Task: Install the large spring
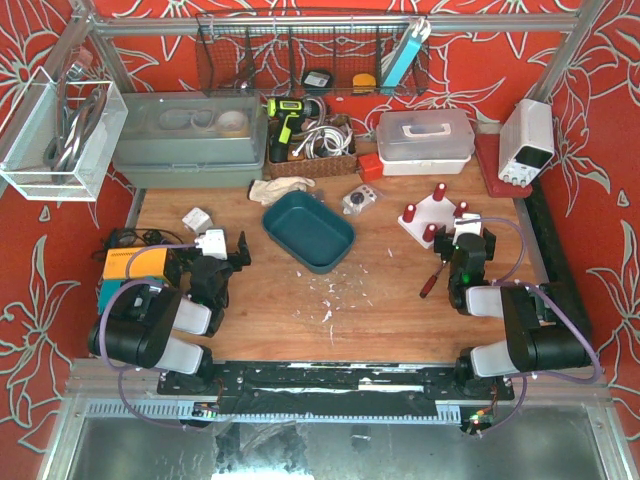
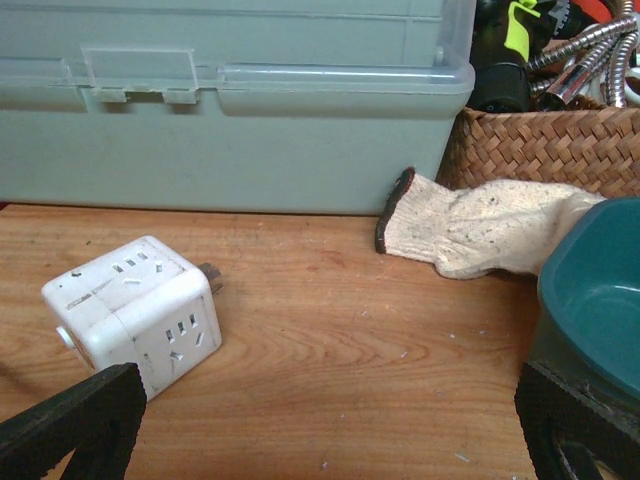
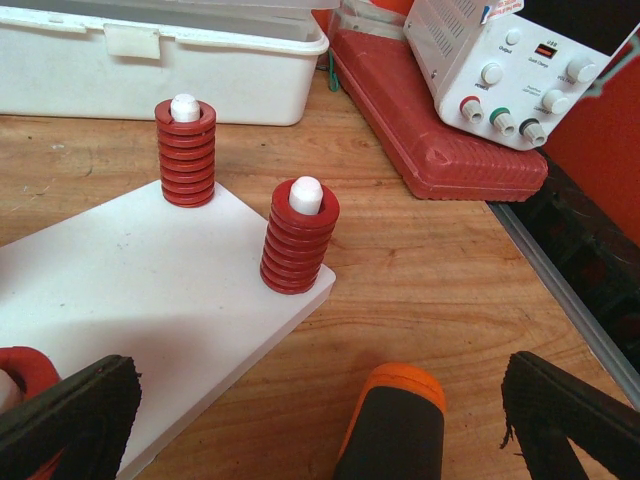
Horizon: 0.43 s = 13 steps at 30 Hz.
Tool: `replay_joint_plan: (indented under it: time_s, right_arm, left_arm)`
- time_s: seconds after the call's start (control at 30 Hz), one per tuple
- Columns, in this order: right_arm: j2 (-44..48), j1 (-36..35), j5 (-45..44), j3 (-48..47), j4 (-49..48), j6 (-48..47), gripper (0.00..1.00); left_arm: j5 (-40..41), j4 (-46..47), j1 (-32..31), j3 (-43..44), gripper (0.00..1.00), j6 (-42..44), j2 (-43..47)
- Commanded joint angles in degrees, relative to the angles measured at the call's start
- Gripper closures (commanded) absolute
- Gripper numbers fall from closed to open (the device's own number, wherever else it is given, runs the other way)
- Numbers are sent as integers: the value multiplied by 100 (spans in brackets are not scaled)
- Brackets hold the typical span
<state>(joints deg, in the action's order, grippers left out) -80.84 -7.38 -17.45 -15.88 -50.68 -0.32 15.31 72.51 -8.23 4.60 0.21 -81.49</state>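
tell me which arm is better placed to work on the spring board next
Right. The right gripper, open, sits beside the board holding the red springs. The left gripper is far off by the socket cube, with the tray in between.

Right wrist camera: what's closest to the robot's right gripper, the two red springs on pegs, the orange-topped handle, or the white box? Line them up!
From the right gripper:
1. Orange-topped handle, right in front.
2. Front spring, on the corner of the white board.
3. Back spring, further left.
4. White box, at the back.
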Motion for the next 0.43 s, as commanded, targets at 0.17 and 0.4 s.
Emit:
replay_joint_plan:
  time_s: [0.17, 0.4]
  right_arm:
    - [33, -5, 5, 59, -81, 66, 1]
    - [33, -10, 5, 59, -79, 67, 1]
  left_arm:
    - [21, 171, 32, 50, 0, 50, 34]
    - [-13, 156, 49, 52, 0, 41, 40]
